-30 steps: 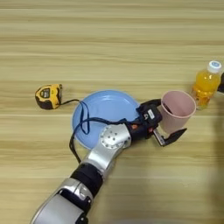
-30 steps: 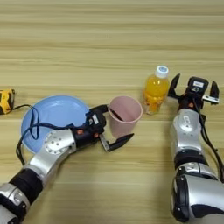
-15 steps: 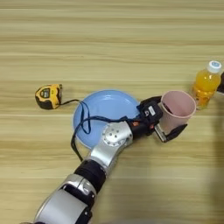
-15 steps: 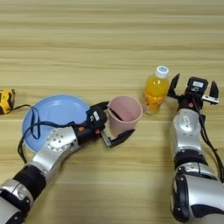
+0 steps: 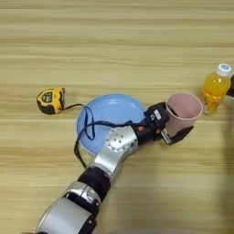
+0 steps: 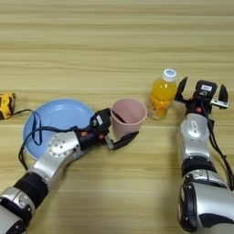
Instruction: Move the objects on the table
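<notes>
Wooden table (image 5: 119, 41) bears upright pink cup (image 6: 128, 114), left tool (image 6: 116, 131) gripping.

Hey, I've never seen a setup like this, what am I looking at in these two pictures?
Both pictures come from a stereo camera on a humanoid robot's head, looking down at a wooden table. The two metal arms are the robot's own. Its left claw grips the pink cup, one finger inside the rim and one outside. Its right claw waits open beside the orange juice bottle, not holding it. A blue plate lies under the left arm, and a yellow tape measure sits further left.
</notes>
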Controlling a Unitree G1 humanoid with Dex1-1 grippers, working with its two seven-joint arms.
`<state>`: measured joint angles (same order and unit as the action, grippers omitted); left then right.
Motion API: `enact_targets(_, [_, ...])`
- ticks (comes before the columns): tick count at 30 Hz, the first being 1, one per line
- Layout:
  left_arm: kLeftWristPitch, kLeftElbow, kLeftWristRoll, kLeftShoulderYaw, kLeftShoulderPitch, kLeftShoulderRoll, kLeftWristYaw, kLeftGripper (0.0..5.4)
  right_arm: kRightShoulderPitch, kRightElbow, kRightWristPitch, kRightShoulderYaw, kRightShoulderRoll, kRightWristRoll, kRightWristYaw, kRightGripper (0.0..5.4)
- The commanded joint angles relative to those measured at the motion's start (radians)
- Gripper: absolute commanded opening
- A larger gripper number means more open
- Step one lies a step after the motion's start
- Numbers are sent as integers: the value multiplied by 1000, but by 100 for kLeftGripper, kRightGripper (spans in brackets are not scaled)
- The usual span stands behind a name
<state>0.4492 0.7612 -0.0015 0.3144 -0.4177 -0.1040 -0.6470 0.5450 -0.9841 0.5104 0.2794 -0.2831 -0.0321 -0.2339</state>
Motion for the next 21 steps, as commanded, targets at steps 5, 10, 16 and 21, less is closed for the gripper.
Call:
enact_targets(5, [-28, -141, -33, -54, 6, 15, 17, 424, 2, 8, -1, -1, 2, -3, -5, 540])
enact_targets(10, [-65, -237, -47, -64, 27, 29, 25, 424, 3, 6, -1, 0, 2, -3, -6, 540])
enact_targets(16, [-110, -330, -62, -104, 66, 90, 39, 424, 4, 6, 0, -2, 4, -2, -7, 540])
enact_targets(21, [-117, -305, -80, -156, 63, 130, 53, 424, 6, 2, 1, -2, 5, -1, -9, 540])
